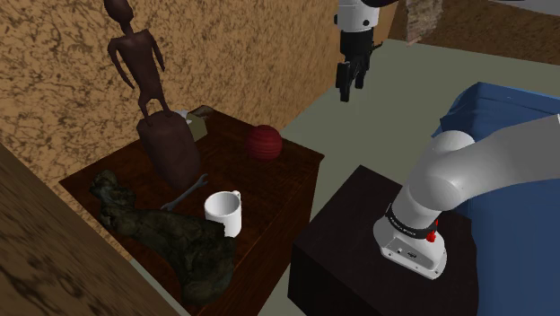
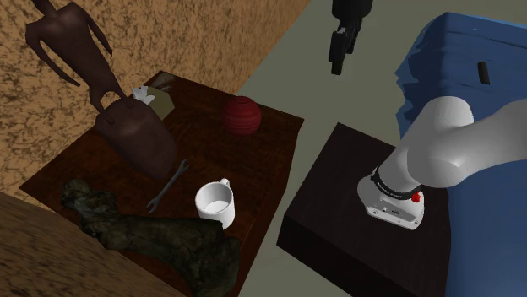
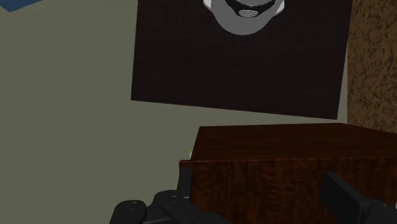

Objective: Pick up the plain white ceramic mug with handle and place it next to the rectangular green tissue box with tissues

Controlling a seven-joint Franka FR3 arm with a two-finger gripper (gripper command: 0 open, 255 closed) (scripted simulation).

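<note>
1. Zero steps are done: the plain white mug with a handle (image 1: 223,214) stands upright on the dark wooden counter (image 1: 296,166), untouched.
2. My black pincer (image 1: 351,87) hangs high over the floor beside the counter, well apart from the mug, its fingers spread wide and empty.
3. All is left, I judge: reach, grasp, lift, then set it beside the greenish tissue box (image 1: 194,121) behind the tall brown figurine (image 1: 153,99).

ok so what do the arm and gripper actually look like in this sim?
The arm has smooth, rounded white-grey links. Just above its white base there is a dark band with small white lettering and a red dot. The gripper is all black and boxy, with two blocky black fingers.
</note>
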